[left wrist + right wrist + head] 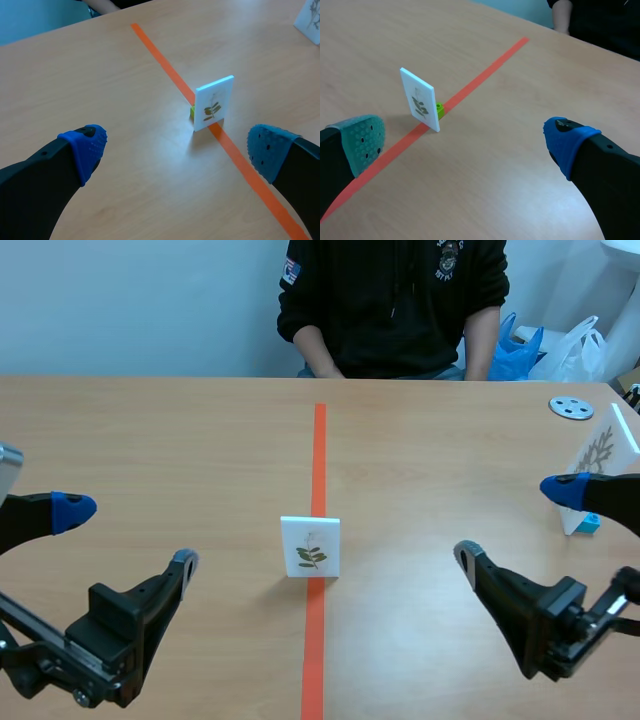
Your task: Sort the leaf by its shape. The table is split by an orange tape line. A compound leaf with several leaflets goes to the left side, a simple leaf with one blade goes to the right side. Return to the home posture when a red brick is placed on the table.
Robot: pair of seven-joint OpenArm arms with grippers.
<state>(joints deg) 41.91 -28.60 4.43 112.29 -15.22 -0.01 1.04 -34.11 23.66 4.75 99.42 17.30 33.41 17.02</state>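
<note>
While both arms are sitting low at the near edge of the table [150,430], the left gripper [130,535] is holding its fingers wide apart with nothing between them. The right gripper [515,522] is doing the same on the opposite side. The leaf card [310,547] is standing upright directly on the orange tape line [319,440], between the two grippers and ahead of each, touching neither. It is showing a green sprig with several small leaflets on one stem. A small green block [439,108] is sitting just behind the card, against its base. At the far right of the table, a second white card [603,452] is standing tilted on a blue base [588,524], and a grey disc [571,407] is lying beyond it. A person [395,300] in a dark top is sitting across the table, with plastic bags [560,345] lying beside them.
</note>
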